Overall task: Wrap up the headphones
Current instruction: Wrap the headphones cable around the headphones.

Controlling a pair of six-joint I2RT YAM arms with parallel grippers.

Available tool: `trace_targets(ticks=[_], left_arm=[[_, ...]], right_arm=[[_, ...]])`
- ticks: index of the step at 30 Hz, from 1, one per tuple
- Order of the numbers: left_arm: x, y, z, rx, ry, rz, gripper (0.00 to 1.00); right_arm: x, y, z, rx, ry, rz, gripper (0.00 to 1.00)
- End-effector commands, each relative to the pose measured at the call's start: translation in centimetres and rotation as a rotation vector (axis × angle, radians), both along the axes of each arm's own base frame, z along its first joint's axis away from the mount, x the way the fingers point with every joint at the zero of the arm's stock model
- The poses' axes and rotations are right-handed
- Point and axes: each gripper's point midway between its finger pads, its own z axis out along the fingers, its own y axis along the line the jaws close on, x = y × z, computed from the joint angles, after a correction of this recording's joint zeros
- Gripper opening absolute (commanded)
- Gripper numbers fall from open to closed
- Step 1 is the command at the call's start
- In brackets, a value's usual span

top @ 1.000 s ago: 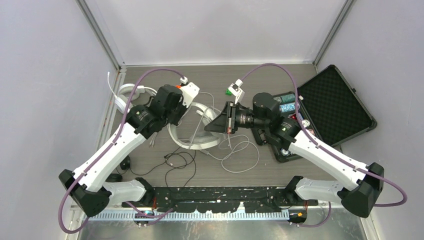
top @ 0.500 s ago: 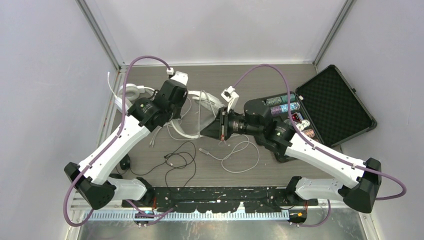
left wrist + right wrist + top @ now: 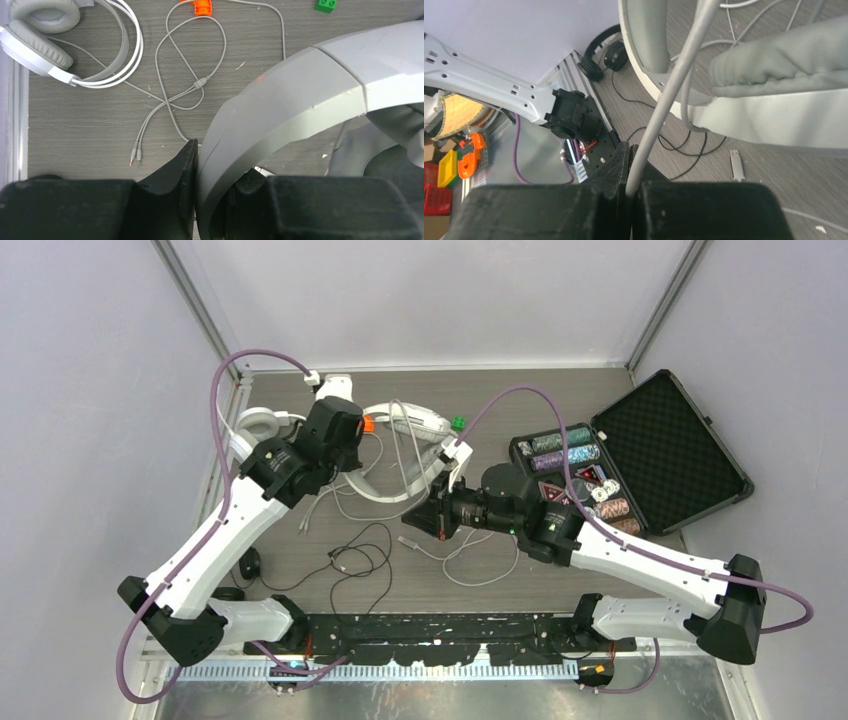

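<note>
My left gripper (image 3: 220, 162) is shut on the grey-white headband (image 3: 300, 95) of a pair of white headphones (image 3: 412, 423), held above the table at centre back. My right gripper (image 3: 633, 170) is shut on that pair's thin white cord (image 3: 674, 85), which runs up past a padded ear cup (image 3: 784, 50). In the top view the right gripper (image 3: 408, 522) sits just near-right of the left gripper (image 3: 345, 465). A second white pair (image 3: 45, 45) lies at the back left, its cord (image 3: 190, 85) looped on the table. A small black pair (image 3: 240, 575) lies near the left arm's base.
An open black foam-lined case (image 3: 670, 450) with chips (image 3: 575, 455) stands at the right. An orange piece (image 3: 369, 424) and a green piece (image 3: 457, 422) lie at the back. A black cord (image 3: 360, 560) and loose white cord (image 3: 480, 560) sprawl across the middle front.
The left gripper has raised the headband a little. The right gripper has drawn the cord nearer. Both grips have held.
</note>
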Motion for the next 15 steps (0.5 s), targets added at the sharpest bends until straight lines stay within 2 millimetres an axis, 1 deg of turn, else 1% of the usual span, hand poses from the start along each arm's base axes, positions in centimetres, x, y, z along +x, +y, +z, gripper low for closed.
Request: trace_targets(ticks=[1,3,11,15], left_arm=[[1.7,-0.6,4.6,-0.205,-0.185,0.093,0.00],[1.8,-1.0,4.4,-0.217,-0.182,0.084,0.00],[2.4,-1.9,3.5,-0.232,-0.171,0.071,0.00],[2.5,-2.2,3.4,-0.237,-0.168,0.066,0.00]], right_arm=[[-0.3,1.0,4.2,0.104,-0.138,0.021,0.03],[-0.7,1.6,5.0,0.110,-0.152,0.040,0.01],[-1.2,4.3,5.2,0.076,-0.175,0.088,0.01],[-1.5,5.2,4.5,0.051,-0.171,0.112,0.01]])
